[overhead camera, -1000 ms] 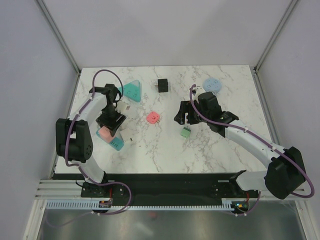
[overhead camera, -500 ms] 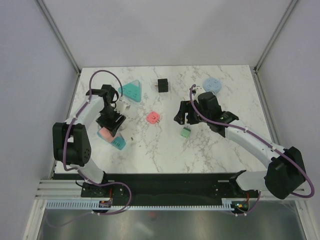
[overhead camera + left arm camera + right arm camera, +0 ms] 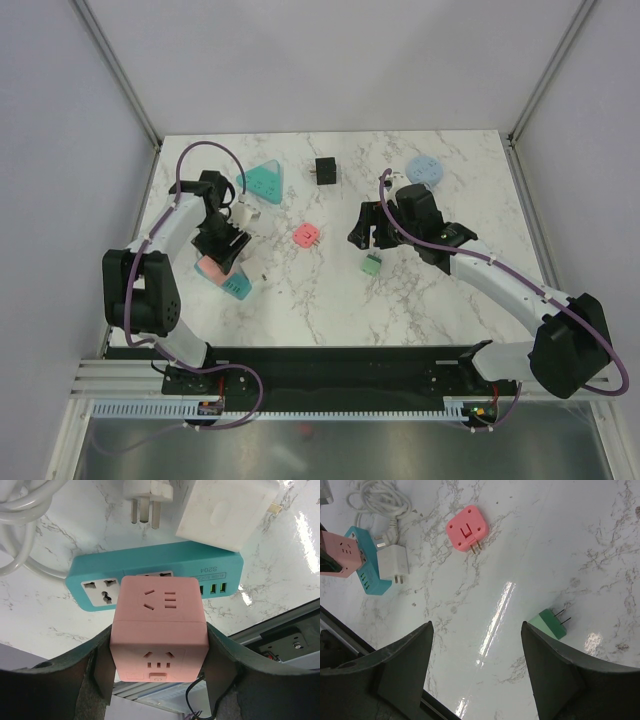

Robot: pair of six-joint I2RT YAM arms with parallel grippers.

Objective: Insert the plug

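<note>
The white marble worktop (image 3: 450, 300) carries a teal rectangular power strip (image 3: 210, 570). At its 6 o'clock in the left wrist view, the left fingers (image 3: 95, 680) clamp a pink cube socket (image 3: 159, 630). The right fingers (image 3: 405, 660) are spread and empty. A pink square adapter (image 3: 467, 528) lies flat, with the small green 2-pin plug (image 3: 549, 623) at its 4 o'clock.

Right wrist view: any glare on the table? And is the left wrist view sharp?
Right wrist view: a glare streak runs across the table, with a smaller spot beside the green plug, which is sharp; the fingers are dark and soft. Left wrist view: the pink socket cube is sharp, with glare on the table at the right edge.
</note>
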